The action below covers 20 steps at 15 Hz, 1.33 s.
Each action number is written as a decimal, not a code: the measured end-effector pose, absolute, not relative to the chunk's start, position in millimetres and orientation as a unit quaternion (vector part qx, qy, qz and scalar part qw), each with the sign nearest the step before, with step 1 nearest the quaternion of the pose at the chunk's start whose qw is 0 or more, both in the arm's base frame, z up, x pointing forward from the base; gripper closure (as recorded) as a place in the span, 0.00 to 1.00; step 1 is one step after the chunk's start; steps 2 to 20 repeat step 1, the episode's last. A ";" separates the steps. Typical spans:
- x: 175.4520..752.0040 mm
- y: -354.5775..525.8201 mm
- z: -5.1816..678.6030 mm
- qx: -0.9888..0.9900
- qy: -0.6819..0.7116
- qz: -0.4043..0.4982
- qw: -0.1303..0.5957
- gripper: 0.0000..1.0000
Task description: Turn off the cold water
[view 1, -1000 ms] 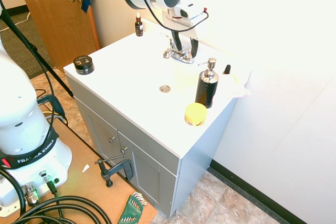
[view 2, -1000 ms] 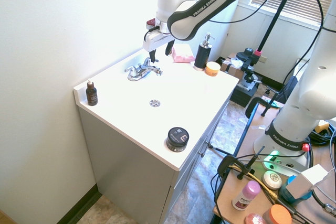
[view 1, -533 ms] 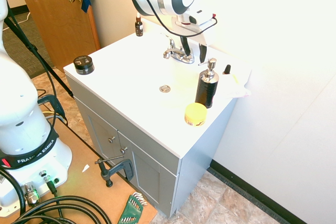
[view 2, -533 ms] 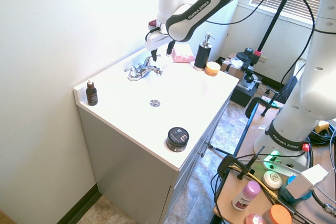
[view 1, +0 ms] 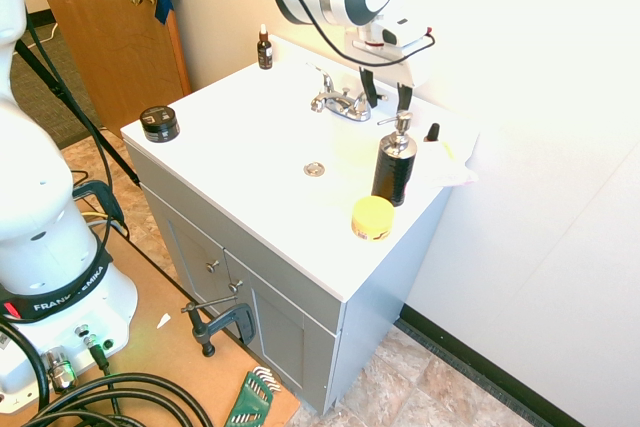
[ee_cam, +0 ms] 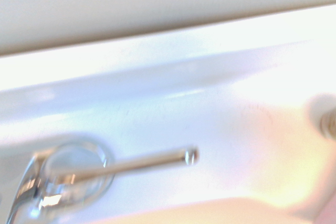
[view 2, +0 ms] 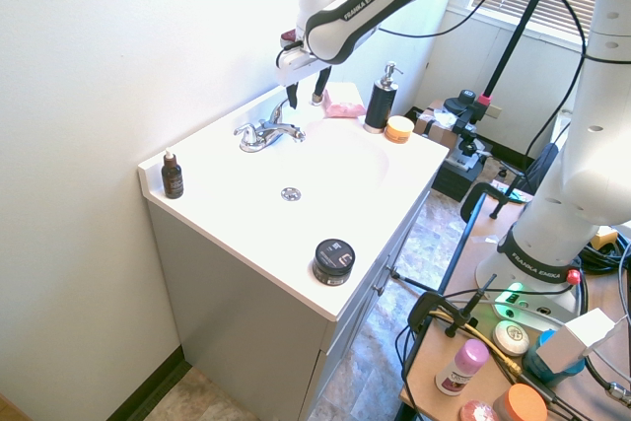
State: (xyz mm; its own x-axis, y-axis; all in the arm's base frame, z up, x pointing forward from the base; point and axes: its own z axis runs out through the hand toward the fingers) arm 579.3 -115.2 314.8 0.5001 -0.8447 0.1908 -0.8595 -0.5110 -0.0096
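Both exterior views show spread-fingered gripper (view 1: 385, 95) above faucet (view 1: 338, 102); wrist view shows one lever (ee_cam: 126, 164).

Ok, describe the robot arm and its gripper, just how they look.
The arm is glossy white with rounded segments, dark grey-black joint bands and the lettering FRANKA EMIKA on one dark band. A round grey cap sits on a joint. Thin black cables run along it. The gripper has a white body, a small red detail and two slim black fingers.

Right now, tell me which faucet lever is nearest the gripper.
The lever on the soap pump side; the other lies toward the dropper bottle, farther from the gripper.
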 end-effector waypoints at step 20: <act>561.5 -112.9 322.7 0.873 -0.482 0.062 0.035 0.00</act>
